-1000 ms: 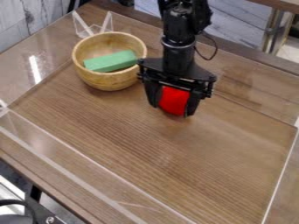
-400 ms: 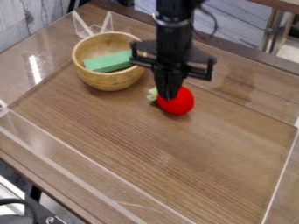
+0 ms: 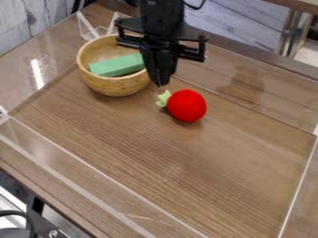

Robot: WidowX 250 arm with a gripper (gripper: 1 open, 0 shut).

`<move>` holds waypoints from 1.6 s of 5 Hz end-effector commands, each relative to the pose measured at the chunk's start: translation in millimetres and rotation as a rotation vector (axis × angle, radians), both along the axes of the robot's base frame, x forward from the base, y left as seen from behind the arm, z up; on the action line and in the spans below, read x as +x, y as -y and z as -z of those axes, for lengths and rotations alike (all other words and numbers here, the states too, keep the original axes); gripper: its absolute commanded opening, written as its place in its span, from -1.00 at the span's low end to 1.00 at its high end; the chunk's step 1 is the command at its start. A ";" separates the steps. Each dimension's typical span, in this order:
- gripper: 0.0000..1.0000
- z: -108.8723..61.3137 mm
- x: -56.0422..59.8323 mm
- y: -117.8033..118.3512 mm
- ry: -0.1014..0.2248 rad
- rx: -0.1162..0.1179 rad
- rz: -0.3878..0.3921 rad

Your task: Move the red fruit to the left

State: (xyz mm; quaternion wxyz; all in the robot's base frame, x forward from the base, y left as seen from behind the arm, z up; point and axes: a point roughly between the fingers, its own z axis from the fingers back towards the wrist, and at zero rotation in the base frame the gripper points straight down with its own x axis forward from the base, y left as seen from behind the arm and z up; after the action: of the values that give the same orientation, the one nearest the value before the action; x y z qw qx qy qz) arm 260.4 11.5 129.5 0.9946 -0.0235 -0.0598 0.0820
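Near edge: bare wood-grain desk [image 3: 162,177], clear raised rim round its border, nothing on this part.

Mid-desk: the red fruit [image 3: 188,105] lies on the desk surface, roundish, bright red, its pale green stem tip pointing left toward the wooden bowl [image 3: 115,65]. Fruit is free; nothing touches it. It sits right of the bowl, near it but apart.

Just behind and left of the fruit: the tool [image 3: 163,76], pointing straight down, hangs above the desk with its tip clear of the fruit's stem end. Jaws drawn together to a narrow point, nothing between them. So the tool is closed and empty.

Farther back-left: the bowl holds a flat green block [image 3: 115,65], resting tilted inside. Beyond that, desk edge and clutter too blurred to name.

Step in hand, as I judge it: the fruit has not been secured, and it sits about mid-desk, so the move to the left looks undone or only part done. Closed jaws over a loose fruit suggest either a missed grasp or a nudging approach.

Next move calls for: either spread the jaws, come down squarely over the fruit's body and grip it, or lower the closed tip on the fruit's right side and push it left. Watch for rolling, and for the bowl standing in the leftward path.
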 end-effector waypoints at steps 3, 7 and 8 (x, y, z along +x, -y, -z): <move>-1.00 -3.1 4.0 -3.9 0.045 0.000 -0.111; -1.00 -9.4 22.1 24.6 0.039 -0.023 -0.010; -1.00 -28.7 23.3 20.5 0.043 -0.025 -0.071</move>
State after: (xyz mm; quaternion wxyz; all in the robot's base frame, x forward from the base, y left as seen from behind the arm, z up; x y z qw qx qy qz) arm 277.2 -11.2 138.1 0.9920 -0.0328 -0.0441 0.1133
